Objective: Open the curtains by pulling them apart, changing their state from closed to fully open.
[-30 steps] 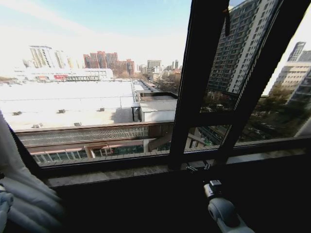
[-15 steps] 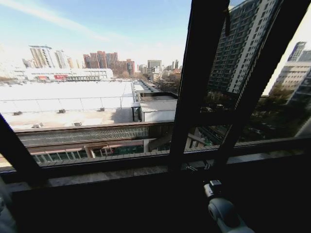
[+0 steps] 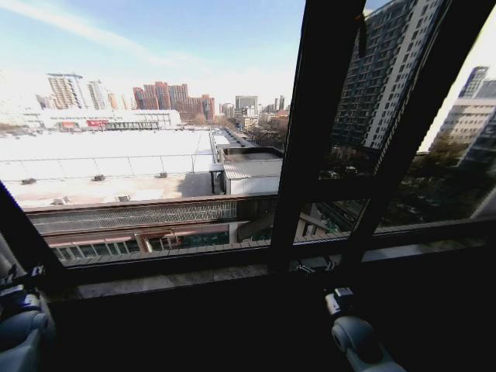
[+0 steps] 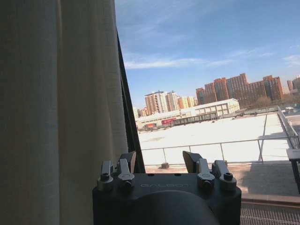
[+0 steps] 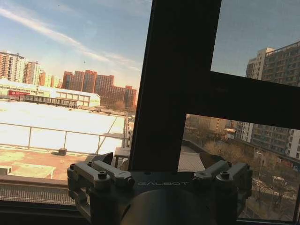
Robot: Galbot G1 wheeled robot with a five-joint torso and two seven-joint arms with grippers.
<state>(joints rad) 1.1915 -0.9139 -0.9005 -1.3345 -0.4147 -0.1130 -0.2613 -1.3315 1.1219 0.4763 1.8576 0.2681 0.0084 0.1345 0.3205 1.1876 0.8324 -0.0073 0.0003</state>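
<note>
Sheer white pleated fabric curtain panel (image 4: 56,108): hanging upright, long axis vertical, pleats running top to bottom; gathered at the window's left edge, directly against the dark window frame upright (image 4: 127,117); cream-toned and faintly translucent in the left wrist view, folds soft and closely stacked, inner edge falling straight alongside the frame. Glass beside it uncovered, with sky, distant towers and a pale flat rooftop beyond. Left pincer (image 4: 162,163): low at the head view's left edge (image 3: 19,283), just beside the curtain panel and apart from it; dark fingertips (image 4: 127,159) spread with clear daylight between them, clamped on nothing. Right pincer (image 3: 315,266): low at centre-right in the head view, above the grey stone window sill (image 3: 170,280) and just before the wide dark central window mullion (image 3: 314,124); black body marked GALBOT (image 5: 159,197), metal linkages splayed to both sides, jaws apart, nothing between them. Right arm's grey rounded wrist housing (image 3: 353,337): at the bottom of the head view, below the sill. Tall grey apartment block (image 3: 384,70): beyond the right-hand pane.
</note>
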